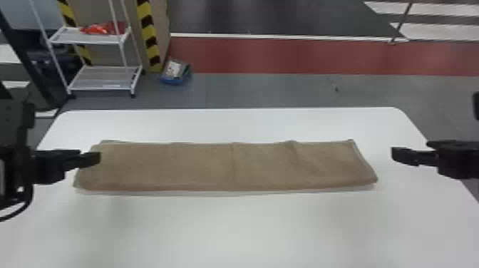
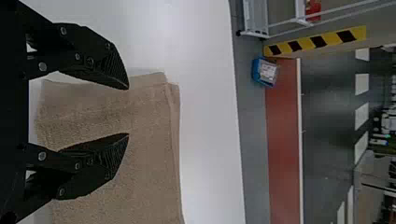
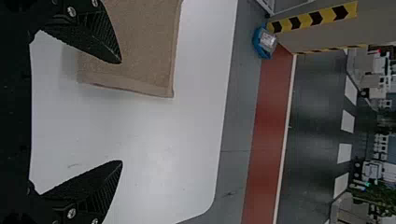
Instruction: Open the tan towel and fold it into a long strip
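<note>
Tan towel (image 1: 199,165) on table (image 1: 235,231), left hand (image 1: 95,159) over end, white rack (image 1: 103,76) beyond

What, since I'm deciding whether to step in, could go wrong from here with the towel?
The open left gripper hangs over the left end of the long, folded tan towel; lowering or closing there might drag the strip askew. At that end's far corner the layers look slightly uneven, so another fold could come out crooked. The open right gripper sits off the right end and might miss the cloth.
</note>
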{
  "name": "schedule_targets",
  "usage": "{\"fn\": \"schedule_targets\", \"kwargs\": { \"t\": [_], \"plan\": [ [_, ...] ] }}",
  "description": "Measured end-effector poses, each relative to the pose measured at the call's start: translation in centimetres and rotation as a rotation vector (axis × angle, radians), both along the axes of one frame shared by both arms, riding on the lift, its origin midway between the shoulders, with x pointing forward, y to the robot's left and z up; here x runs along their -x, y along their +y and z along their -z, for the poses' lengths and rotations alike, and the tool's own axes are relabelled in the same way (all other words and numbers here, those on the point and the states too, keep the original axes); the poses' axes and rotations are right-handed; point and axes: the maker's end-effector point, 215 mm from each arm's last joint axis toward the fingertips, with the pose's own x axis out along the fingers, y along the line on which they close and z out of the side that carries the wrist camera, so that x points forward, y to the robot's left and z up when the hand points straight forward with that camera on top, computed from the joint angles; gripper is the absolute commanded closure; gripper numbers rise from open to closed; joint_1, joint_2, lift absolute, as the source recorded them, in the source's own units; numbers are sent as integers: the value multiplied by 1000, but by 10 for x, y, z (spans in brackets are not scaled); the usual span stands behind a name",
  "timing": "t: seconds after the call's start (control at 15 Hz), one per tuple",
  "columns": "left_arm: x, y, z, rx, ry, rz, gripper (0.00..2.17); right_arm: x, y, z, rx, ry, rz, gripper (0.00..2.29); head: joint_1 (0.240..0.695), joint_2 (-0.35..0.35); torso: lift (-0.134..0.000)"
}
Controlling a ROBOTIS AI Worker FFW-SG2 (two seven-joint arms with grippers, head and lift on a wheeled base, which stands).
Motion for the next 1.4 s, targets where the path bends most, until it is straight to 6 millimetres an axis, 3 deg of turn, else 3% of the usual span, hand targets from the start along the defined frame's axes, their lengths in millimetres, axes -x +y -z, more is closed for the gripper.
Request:
{"fn": "schedule_targets", "kwargs": {
  "t": [0.33, 0.47, 0.8, 1.13, 1.4],
  "plan": [
    [-9, -13, -58, 61, -409, -24, 63, -12, 60, -7, -33, -242, -53, 130, 695, 19, -125],
    [0, -19, -72, 97, -583, -44, 60, -10, 76, -3, -52, -331, -71, 130, 695, 33, -125],
    [44, -34, -71, 70, -789, -121, 60, 10, 97, 13, -75, -437, -67, 130, 695, 45, -125],
    [81, -59, -53, -18, -749, -82, 60, 31, 135, 11, -84, -548, -92, 130, 695, 58, -125],
    [93, -64, -42, -42, -695, -91, 60, 29, 170, 17, -125, -550, -110, 130, 695, 89, -125]
  ]
}}
